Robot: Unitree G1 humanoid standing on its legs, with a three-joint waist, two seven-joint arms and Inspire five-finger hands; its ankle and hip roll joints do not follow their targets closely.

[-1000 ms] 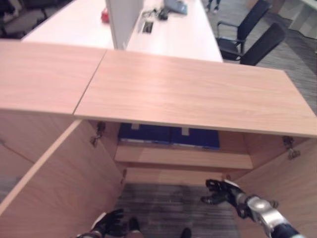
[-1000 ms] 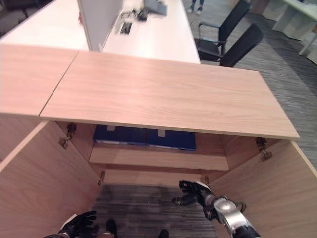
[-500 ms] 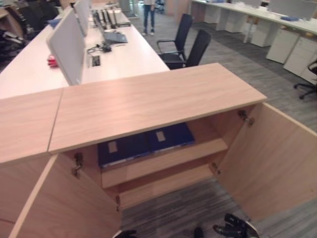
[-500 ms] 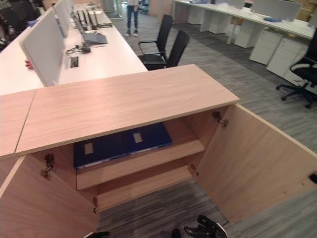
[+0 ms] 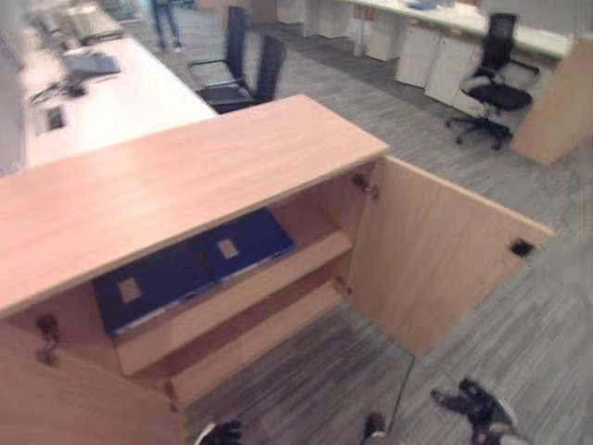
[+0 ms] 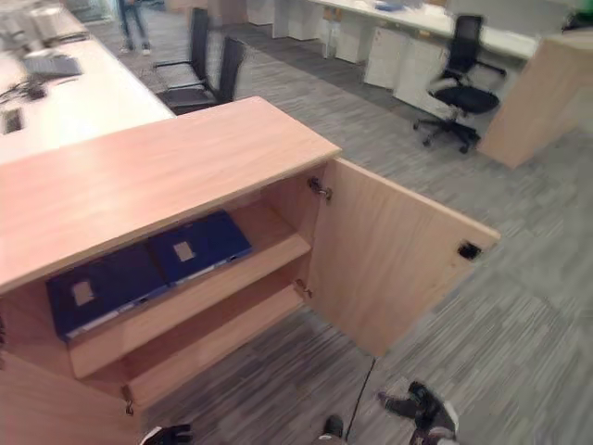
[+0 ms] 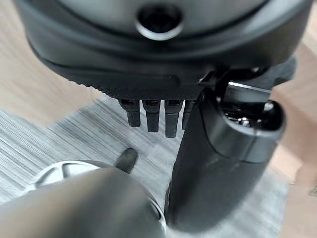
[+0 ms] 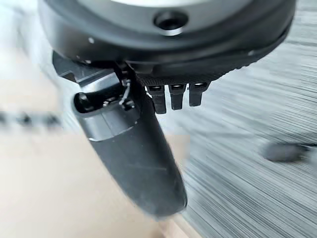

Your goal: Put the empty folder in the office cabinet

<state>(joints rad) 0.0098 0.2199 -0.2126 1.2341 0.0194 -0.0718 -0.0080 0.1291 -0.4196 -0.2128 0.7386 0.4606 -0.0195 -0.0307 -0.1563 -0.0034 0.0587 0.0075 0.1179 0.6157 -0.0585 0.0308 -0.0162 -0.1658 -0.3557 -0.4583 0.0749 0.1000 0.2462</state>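
Left eye view: two dark blue folders (image 5: 190, 264) flat on the upper shelf (image 5: 236, 297) of the open office cabinet (image 5: 167, 176), side by side and touching, each with a pale label facing up. Long axes running from the shelf's front edge back into the cabinet, slightly askew to that edge. Lower shelf (image 5: 255, 338) beneath. Right cabinet door (image 5: 435, 264) swung wide over grey carpet (image 5: 519, 324), dark knob near its outer edge. Left hand (image 5: 220, 433) low at the bottom edge, fingers relaxed and straight in its wrist view, holding nothing. Right hand (image 5: 474, 405) low at lower right, fingers loosely spread, likewise holding nothing. Beyond: white table (image 5: 102, 93), black office chairs (image 5: 243, 65), a person's legs (image 5: 167, 20) far off.
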